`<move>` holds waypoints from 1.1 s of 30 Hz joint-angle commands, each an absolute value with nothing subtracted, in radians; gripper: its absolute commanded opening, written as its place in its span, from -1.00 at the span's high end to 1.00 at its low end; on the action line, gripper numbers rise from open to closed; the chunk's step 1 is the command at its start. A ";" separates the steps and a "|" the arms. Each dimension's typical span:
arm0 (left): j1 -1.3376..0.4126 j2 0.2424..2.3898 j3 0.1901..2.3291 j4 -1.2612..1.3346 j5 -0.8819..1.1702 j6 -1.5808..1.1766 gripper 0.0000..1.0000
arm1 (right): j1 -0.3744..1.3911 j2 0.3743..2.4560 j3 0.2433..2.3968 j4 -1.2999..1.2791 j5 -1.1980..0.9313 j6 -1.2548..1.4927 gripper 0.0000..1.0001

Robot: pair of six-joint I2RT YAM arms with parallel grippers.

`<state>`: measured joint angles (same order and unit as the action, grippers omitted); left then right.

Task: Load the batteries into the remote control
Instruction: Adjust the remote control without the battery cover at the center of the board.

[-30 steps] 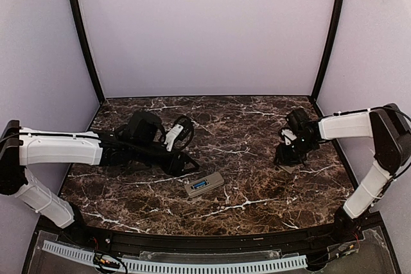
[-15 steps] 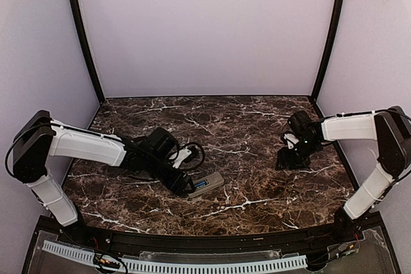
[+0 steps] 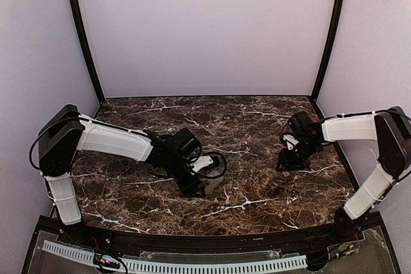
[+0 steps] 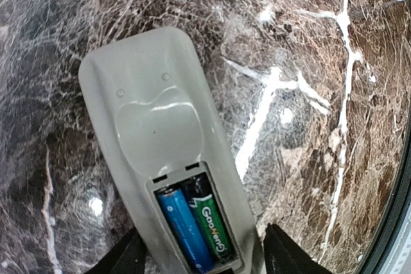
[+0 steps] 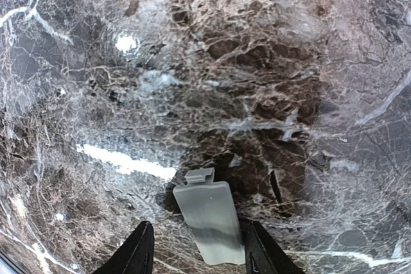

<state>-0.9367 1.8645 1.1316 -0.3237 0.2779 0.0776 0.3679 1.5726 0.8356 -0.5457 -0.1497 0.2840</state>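
The remote control [image 4: 148,113] lies grey back up on the marble, its battery recess uncovered. Two batteries lie side by side in the recess: a blue one [image 4: 183,229] and a green-and-black one [image 4: 210,219]. My left gripper [image 4: 205,239] is open, one finger on each side of the remote's battery end, close to its edges. From above, the left gripper [image 3: 196,187] hides most of the remote. At the right, my right gripper [image 3: 289,158] is open and low over the table. Its fingers [image 5: 138,251] stand on either side of a small flat grey cover piece [image 5: 210,222].
The dark marble table [image 3: 244,126] is walled in by pale panels and black corner posts. A black cable loop [image 3: 217,160] hangs by the left wrist. A black rail [image 3: 192,239] runs along the near edge.
My left arm has swung right and toward the near edge, bringing its gripper down over the remote. The right gripper has hardly moved.
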 commanded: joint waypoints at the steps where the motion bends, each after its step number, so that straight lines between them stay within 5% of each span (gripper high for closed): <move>1: -0.947 1.911 1.188 -0.404 0.300 0.211 -0.22 | 0.375 1.612 0.812 -0.565 -0.192 0.274 0.08; 11: -0.952 2.014 1.349 -0.475 0.296 0.370 -0.29 | 0.378 1.612 0.808 -0.557 -0.215 0.266 0.21; 18: -0.953 2.014 1.384 -0.543 0.421 0.625 -0.15 | 0.391 1.615 0.806 -0.545 -0.238 0.249 0.29; 27: -0.962 2.065 1.494 -0.667 0.431 0.853 -0.14 | 0.451 1.702 0.888 -0.622 -0.070 0.257 0.13; 33: -0.967 2.065 1.557 -0.715 0.392 0.864 -0.31 | 0.455 1.722 0.930 -0.654 -0.027 0.246 0.10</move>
<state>-0.9607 2.0682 1.5097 -0.6296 0.4023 0.8173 0.4515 1.6676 0.9386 -0.5713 -0.1070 0.2573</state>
